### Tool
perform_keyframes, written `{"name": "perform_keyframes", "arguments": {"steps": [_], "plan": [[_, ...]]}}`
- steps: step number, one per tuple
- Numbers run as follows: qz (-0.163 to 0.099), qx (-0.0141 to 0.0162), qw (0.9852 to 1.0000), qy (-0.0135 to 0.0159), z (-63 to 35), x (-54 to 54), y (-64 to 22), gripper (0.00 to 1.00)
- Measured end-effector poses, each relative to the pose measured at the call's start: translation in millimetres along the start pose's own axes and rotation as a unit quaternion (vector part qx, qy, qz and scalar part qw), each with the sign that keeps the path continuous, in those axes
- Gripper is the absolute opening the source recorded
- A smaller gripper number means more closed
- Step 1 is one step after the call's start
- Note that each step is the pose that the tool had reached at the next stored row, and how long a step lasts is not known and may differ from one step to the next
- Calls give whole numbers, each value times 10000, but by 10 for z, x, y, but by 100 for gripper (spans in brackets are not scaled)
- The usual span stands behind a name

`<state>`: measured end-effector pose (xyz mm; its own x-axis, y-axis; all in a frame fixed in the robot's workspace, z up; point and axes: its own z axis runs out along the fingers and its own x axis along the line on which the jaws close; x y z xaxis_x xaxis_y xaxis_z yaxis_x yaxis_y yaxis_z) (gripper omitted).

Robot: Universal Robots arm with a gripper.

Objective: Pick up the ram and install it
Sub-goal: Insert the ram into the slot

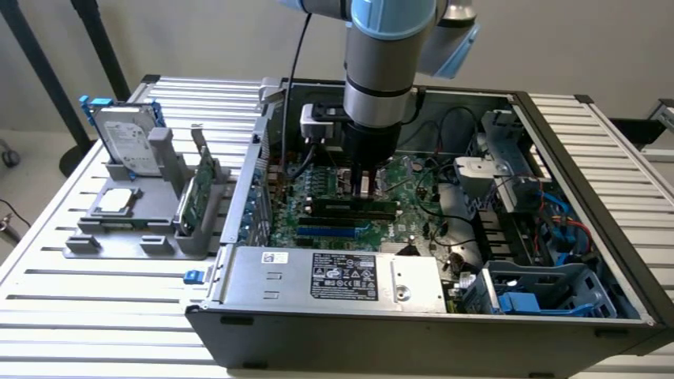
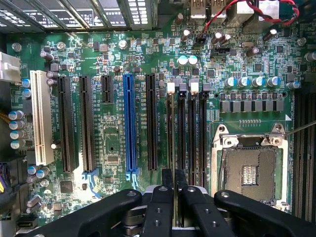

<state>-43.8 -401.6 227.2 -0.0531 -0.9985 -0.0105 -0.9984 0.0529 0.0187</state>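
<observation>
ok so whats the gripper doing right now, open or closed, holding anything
Gripper: closed on the ram, held edge-on over the motherboard's memory slots.

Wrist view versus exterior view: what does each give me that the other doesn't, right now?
Wrist view alone: the empty CPU socket, the white slot, and the gripper closed on the ram, edge-on over the memory slots.

Exterior view alone: the open computer case, the power supply, the grey holder outside carrying the hard drive and expansion card.

Both: the green motherboard with the arm's tool over it.
</observation>
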Motion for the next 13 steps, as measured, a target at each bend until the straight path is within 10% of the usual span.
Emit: {"name": "perform_keyframes", "arguments": {"steps": [13], "plan": [[-44,0,10000,0,0,0,0,14]]}}
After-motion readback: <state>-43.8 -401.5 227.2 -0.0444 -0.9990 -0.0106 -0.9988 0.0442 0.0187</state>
